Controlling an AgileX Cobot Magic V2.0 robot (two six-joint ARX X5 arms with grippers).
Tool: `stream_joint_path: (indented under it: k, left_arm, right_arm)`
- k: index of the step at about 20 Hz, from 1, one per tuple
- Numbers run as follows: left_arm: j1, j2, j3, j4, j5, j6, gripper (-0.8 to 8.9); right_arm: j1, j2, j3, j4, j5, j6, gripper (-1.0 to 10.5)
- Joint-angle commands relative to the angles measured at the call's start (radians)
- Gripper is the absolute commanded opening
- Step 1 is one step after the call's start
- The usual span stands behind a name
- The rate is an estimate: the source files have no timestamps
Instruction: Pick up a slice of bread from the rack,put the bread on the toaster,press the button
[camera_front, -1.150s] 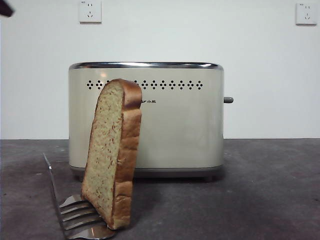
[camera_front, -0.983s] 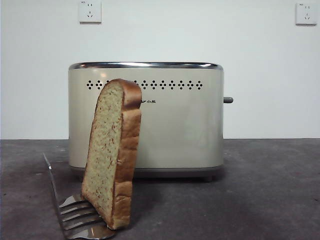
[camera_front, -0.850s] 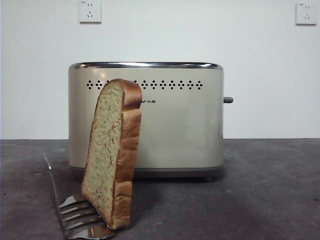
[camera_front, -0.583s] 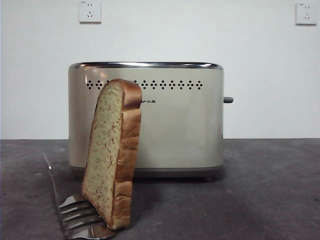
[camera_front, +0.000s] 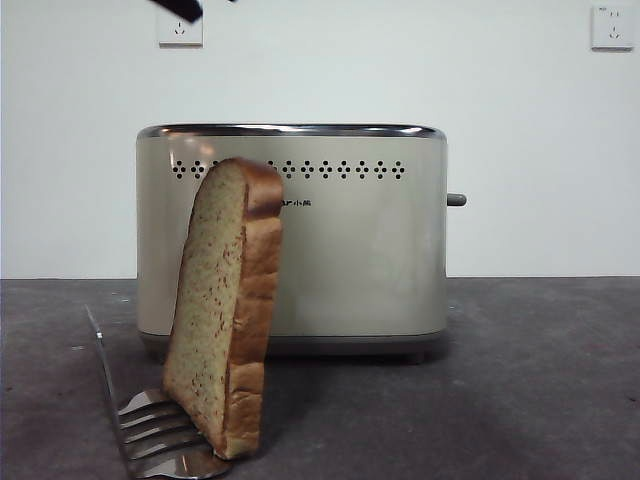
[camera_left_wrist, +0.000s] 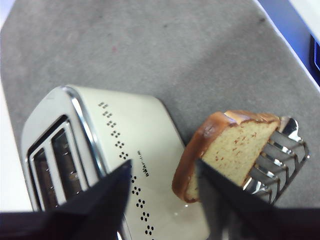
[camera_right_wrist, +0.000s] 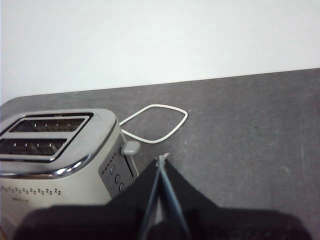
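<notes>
The slice of bread (camera_front: 225, 310) stands tilted in the silver rack (camera_front: 160, 438), in front of the cream toaster (camera_front: 340, 250). My left gripper (camera_left_wrist: 162, 169) hangs open high above them with nothing between its jaws. Its wrist view looks down on the bread (camera_left_wrist: 227, 150), the rack (camera_left_wrist: 282, 160) and the toaster (camera_left_wrist: 135, 150) with two empty slots. A black arm tip (camera_front: 180, 8) pokes in at the front view's top edge. My right gripper (camera_right_wrist: 161, 161) is shut and empty, off the toaster's (camera_right_wrist: 55, 165) lever end. The grey lever (camera_right_wrist: 130, 147) is up.
Small round buttons (camera_right_wrist: 116, 178) sit on the toaster's end panel under the lever. A white cable (camera_right_wrist: 155, 125) loops on the dark table behind the toaster. Two wall sockets (camera_front: 180, 22) are on the white wall behind.
A black arm tip left the front view's top left corner, then came back in at the top edge above the toaster's left part. Bread, rack and toaster have not moved.
</notes>
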Motion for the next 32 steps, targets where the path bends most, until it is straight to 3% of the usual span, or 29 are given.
stream_joint_path:
  k: [1, 12, 18, 21, 25, 29, 32]
  left_arm:
    - [-0.012, 0.027, -0.002, -0.002, -0.008, 0.044, 5.03]
    - [-0.026, 0.193, -0.002, -0.018, -0.013, 0.055, 4.99]
    - [-0.026, 0.291, -0.002, -0.08, -0.095, 0.26, 4.95]
    - [-0.019, 0.32, -0.002, -0.078, -0.125, 0.266, 3.49]
    - [-0.018, 0.322, -0.002, -0.04, -0.141, 0.266, 3.19]
    - [-0.018, 0.322, -0.002, -0.038, -0.155, 0.262, 1.18]
    - [-0.018, 0.322, -0.002, -0.038, -0.155, 0.262, 0.85]
  right_arm:
    - [0.001, 0.002, 0.006, -0.005, -0.004, -0.009, 0.0]
    - [0.001, 0.002, 0.006, -0.013, -0.004, -0.016, 0.0]
    - [0.001, 0.002, 0.006, -0.024, -0.03, -0.017, 0.0]
    - [0.001, 0.002, 0.006, -0.054, -0.03, -0.017, 0.0]
    - [0.001, 0.002, 0.006, -0.098, -0.03, -0.022, 0.0]
    - [0.001, 0.002, 0.006, -0.109, -0.031, -0.042, 0.0]
    - [0.001, 0.002, 0.006, -0.11, -0.045, -0.042, 0.0]
